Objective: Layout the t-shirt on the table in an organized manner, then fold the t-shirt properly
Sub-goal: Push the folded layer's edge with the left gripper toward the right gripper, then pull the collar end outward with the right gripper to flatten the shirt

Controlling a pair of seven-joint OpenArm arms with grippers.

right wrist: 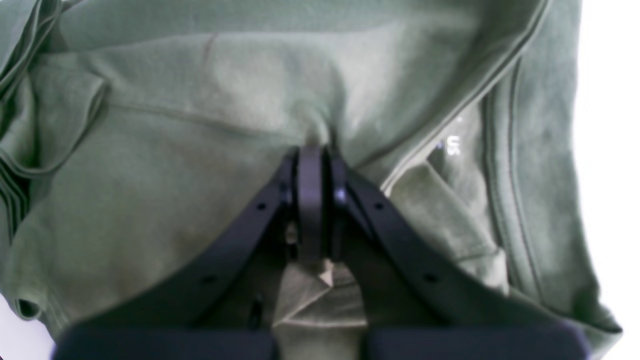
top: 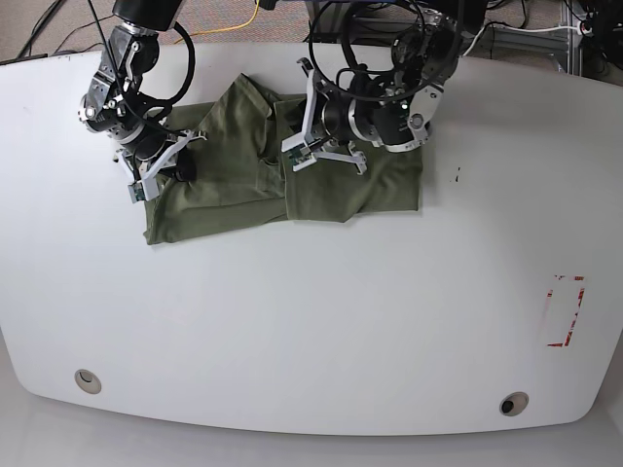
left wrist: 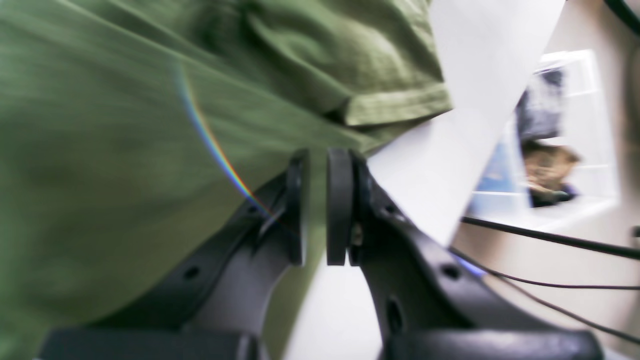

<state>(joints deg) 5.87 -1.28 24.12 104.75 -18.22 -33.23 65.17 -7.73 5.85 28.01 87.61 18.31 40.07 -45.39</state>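
The olive-green t-shirt (top: 292, 185) lies crumpled and partly folded over on the far half of the white table (top: 292, 321). My left gripper (top: 304, 148) is over the shirt's middle. In the left wrist view its jaws (left wrist: 315, 205) stand almost closed, with green fabric (left wrist: 125, 125) beyond the narrow gap, next to a hemmed sleeve edge. My right gripper (top: 173, 162) is at the shirt's left end. In the right wrist view it (right wrist: 312, 150) is shut, hovering above the fabric (right wrist: 200, 125) near the collar.
A red-marked rectangle (top: 565, 311) is at the table's right. Two metal grommets (top: 88, 380) (top: 513, 402) sit near the front edge. Cables (left wrist: 550, 240) hang past the table edge (left wrist: 450, 150).
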